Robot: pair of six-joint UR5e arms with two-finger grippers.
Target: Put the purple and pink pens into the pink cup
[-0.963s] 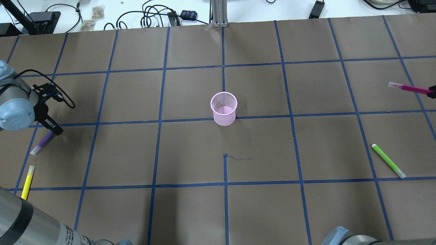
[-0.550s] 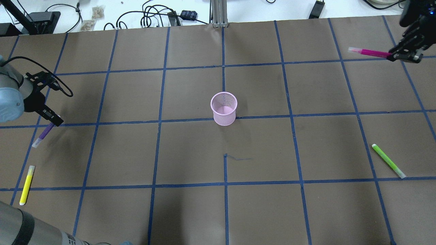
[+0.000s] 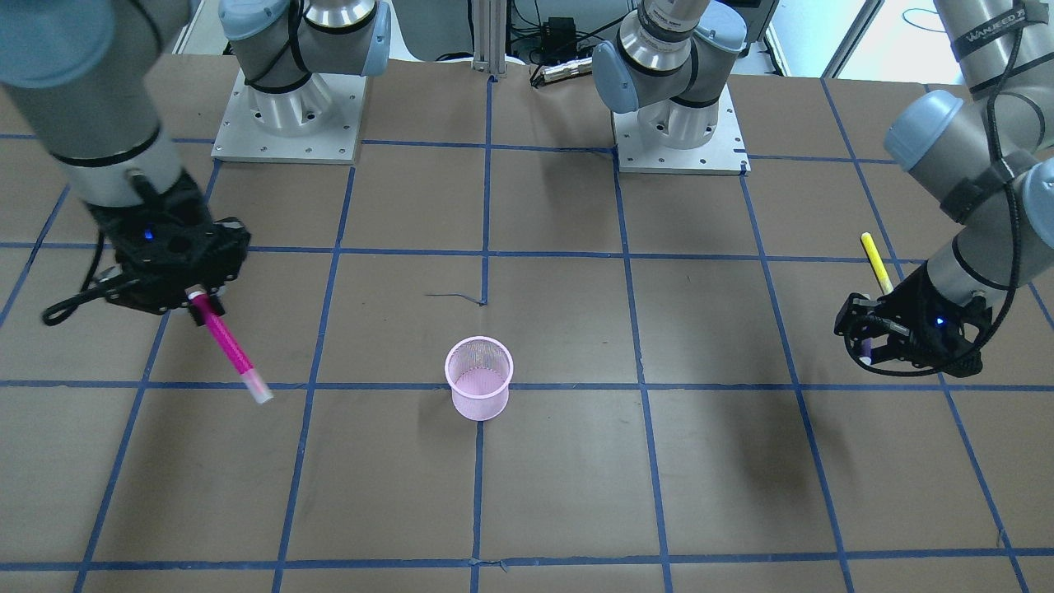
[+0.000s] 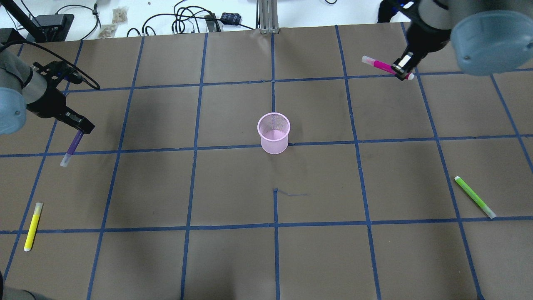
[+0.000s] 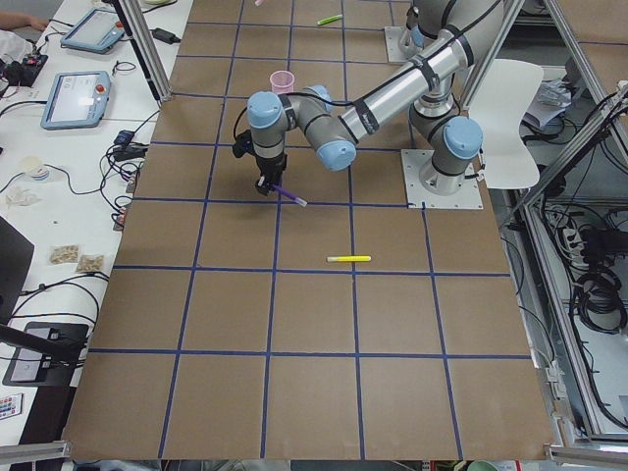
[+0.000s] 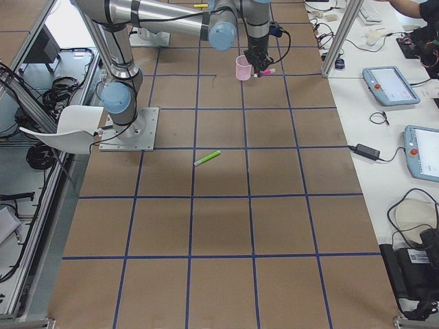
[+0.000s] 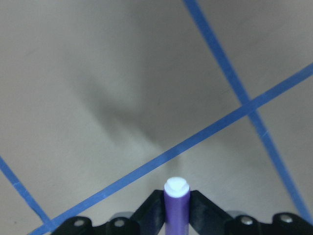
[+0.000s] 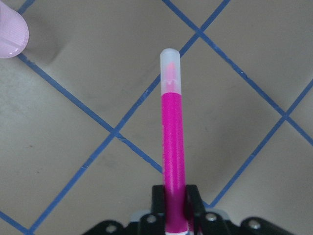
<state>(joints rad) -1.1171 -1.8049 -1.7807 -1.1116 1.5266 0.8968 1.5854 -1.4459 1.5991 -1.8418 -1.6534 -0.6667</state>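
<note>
Wrist cameras sit just behind my left claw [image 7: 176, 201] and right claw [image 8: 174, 195], looking down; four far cameras share the pink cup [image 4: 273, 134].

Left end effector [image 4: 84, 127] hangs above the surface [image 4: 233, 187], clamped on the purple pen [image 4: 73, 143] slanting below it. Right end effector [image 4: 402, 72], seemingly higher, pinches the pink pen [image 4: 381, 65] between its tips.
</note>
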